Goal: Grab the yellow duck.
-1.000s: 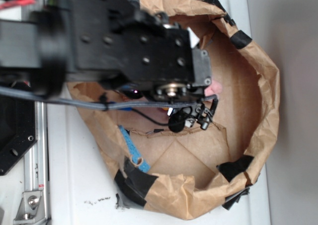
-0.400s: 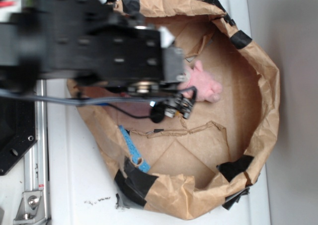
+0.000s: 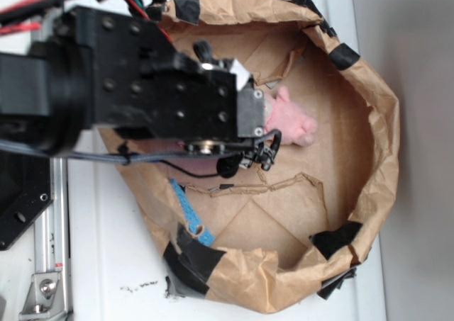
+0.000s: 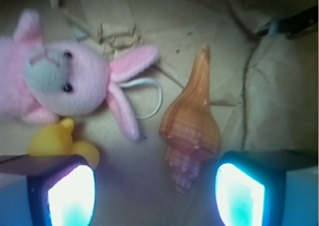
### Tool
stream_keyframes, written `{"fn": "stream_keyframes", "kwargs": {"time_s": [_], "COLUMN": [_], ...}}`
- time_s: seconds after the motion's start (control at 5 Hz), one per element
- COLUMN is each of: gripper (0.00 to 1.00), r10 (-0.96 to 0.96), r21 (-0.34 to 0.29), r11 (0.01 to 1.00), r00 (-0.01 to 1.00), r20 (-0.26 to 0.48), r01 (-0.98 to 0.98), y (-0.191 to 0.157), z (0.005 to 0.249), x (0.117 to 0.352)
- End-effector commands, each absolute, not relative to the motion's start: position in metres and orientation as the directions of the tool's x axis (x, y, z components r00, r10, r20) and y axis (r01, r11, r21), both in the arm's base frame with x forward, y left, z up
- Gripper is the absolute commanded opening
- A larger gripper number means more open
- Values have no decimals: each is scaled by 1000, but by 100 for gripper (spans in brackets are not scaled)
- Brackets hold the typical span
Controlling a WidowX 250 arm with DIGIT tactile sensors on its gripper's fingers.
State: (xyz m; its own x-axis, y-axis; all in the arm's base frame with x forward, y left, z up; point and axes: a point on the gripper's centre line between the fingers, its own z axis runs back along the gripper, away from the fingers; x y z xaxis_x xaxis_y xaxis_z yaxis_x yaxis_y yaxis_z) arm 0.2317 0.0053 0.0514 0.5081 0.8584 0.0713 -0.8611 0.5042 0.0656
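In the wrist view the small yellow duck [image 4: 56,142] lies on the brown paper floor at lower left, just below the pink bunny's head and partly behind the left fingertip [image 4: 70,196]. My gripper [image 4: 155,196] is open, its two glowing pads wide apart with the seashell between them, near the right one. The duck sits just outside the left finger. In the exterior view the black arm covers the duck, and the gripper itself is hidden under the wrist.
A pink plush bunny [image 4: 60,76] [image 3: 292,122] lies at upper left with a white loop of string. An orange-brown spiral seashell [image 4: 192,126] lies close to the right fingertip [image 4: 240,196]. All sit inside a brown paper bag with raised, black-taped walls [image 3: 376,115].
The arm has drawn back to the left across the bag, uncovering more of the pink bunny in the exterior view.
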Motion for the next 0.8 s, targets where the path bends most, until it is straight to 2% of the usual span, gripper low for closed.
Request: {"fn": "stream_keyframes", "kwargs": {"time_s": [0.0,0.4,0.6], "gripper": [100,100,100], "r10": [846,827,819], "r21": [90,192,211], "r11": [520,524,530], "r00": [526,550,560], "r20": [86,116,125], "r01": [-850,-830,-821], "y": [9,9,8], "z": [38,12,7], "x": [252,293,299]}}
